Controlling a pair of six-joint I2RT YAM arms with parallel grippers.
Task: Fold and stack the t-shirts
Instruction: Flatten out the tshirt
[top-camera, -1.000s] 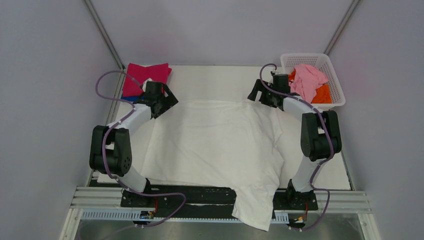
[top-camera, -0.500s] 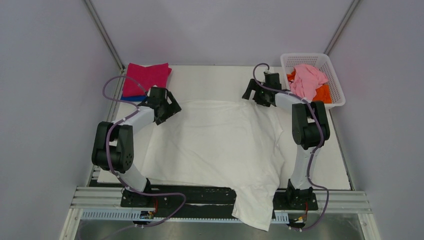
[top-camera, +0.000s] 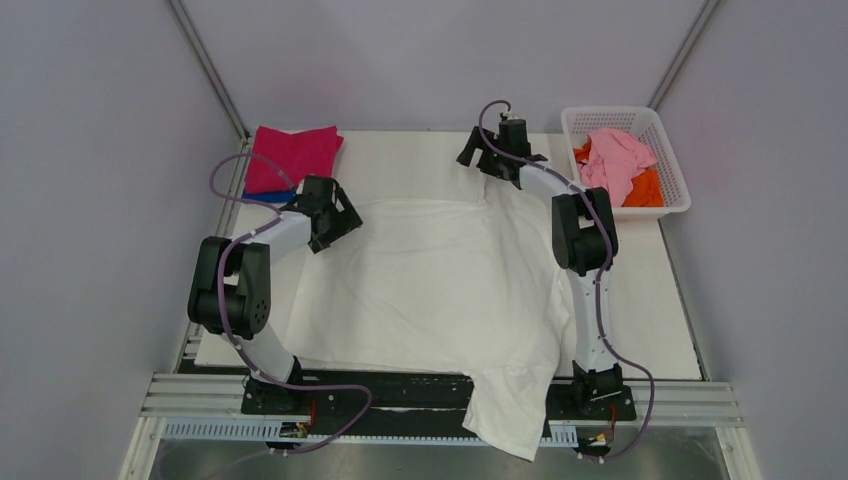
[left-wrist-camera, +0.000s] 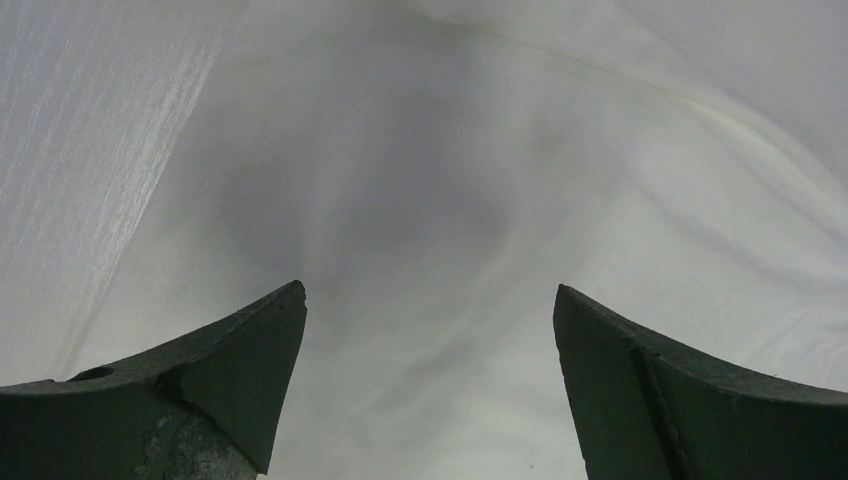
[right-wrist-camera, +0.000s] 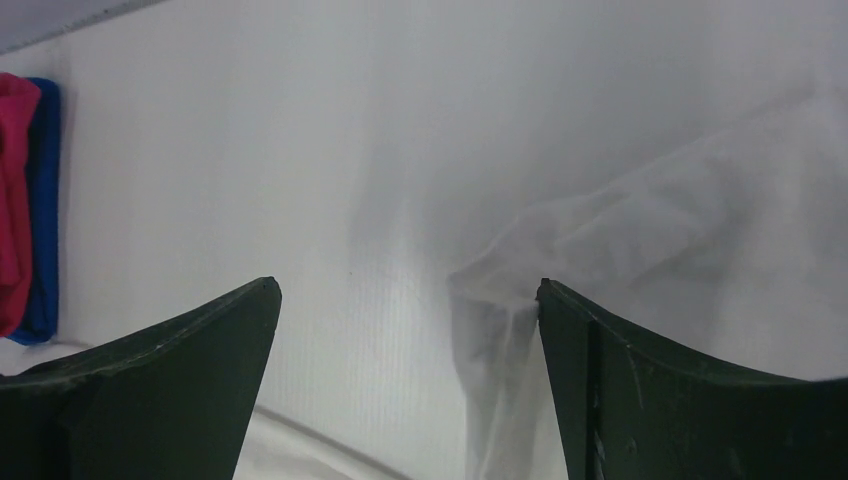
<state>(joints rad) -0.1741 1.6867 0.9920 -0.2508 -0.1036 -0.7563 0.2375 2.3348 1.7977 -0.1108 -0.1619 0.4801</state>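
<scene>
A large white t-shirt (top-camera: 430, 290) lies spread on the table, with one part hanging over the near edge. No print shows on it. My left gripper (top-camera: 337, 217) is open just above its far left corner, with only white cloth between the fingers in the left wrist view (left-wrist-camera: 428, 290). My right gripper (top-camera: 478, 155) is open at the shirt's far right corner. In the right wrist view (right-wrist-camera: 408, 285) a raised fold of white cloth (right-wrist-camera: 500, 300) touches the right finger. A folded magenta tee (top-camera: 292, 155) lies on a blue one (top-camera: 262, 197) at the far left.
A white lattice basket (top-camera: 672, 160) at the far right holds a pale pink tee (top-camera: 615, 160) and an orange one (top-camera: 646, 188). The magenta tee (right-wrist-camera: 10, 200) and blue tee (right-wrist-camera: 42, 200) show at the left edge of the right wrist view. Grey walls enclose the table.
My right arm has swung left along the far edge, from beside the basket to the far middle of the table. My left gripper has shifted slightly toward the near edge.
</scene>
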